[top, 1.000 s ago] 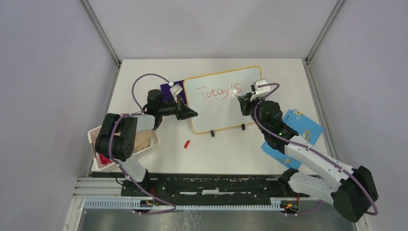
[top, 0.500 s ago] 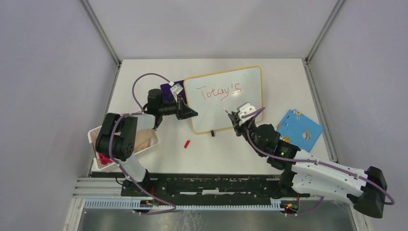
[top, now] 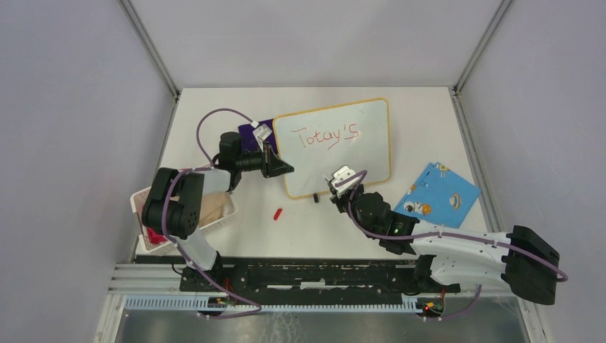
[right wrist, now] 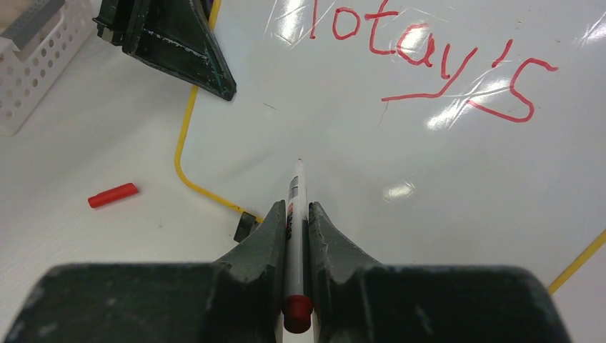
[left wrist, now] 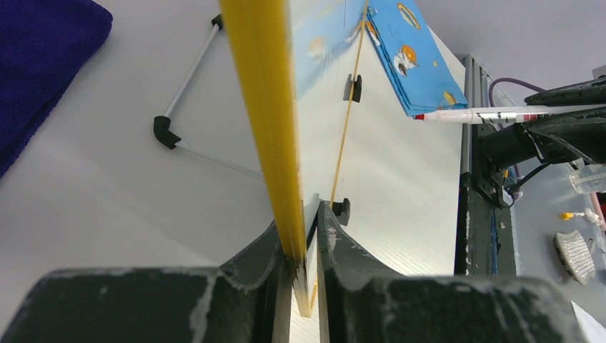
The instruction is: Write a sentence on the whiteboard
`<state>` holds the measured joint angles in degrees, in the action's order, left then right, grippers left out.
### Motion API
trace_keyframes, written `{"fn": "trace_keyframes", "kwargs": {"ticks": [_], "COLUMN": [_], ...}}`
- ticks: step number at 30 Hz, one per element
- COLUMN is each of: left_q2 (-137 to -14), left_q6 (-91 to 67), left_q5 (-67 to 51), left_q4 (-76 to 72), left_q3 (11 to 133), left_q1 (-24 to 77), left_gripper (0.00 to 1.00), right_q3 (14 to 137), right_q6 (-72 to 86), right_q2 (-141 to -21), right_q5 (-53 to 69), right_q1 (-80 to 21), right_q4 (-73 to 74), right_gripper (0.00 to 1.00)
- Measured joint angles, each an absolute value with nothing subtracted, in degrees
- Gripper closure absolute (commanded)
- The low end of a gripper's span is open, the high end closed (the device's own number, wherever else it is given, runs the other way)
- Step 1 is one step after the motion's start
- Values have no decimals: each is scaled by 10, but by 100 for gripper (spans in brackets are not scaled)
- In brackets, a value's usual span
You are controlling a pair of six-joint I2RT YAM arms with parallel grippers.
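Whiteboard (top: 366, 153) glossy white, yellow frame; sentence (top: 327, 136) red, one line: "Totay's".

The whiteboard (top: 361, 153) is glossy white with a yellow frame and red lettering (top: 327, 136), the marker (right wrist: 294, 207) white with a red end, the cap (top: 279, 212) red on the white desk (top: 429, 121), the card (top: 446, 187) blue with orange-and-white figures, the cloth (top: 246, 130) deep purple.

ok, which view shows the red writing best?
Right wrist: the writing fills the upper frame, large and legible, "Totay's". Top external shows it whole but small. Left wrist sees the whiteboard edge-on, so no writing shows.
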<state>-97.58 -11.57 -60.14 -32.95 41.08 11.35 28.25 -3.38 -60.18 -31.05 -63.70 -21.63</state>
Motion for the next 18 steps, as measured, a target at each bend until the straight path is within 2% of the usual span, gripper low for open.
{"fn": "trace_keyframes", "kwargs": {"ticks": [18], "left_q2": [-976], "left_q6": [-112], "left_q5": [-601], "left_q4": [-328], "left_q3": [411], "left_q1": [115], "left_gripper": [98], "right_q3": [355], "right_q6": [6], "right_q2": [-742], "right_q5": [-295], "right_q1": [-637], "right_q4": [-288], "right_gripper": [100]}}
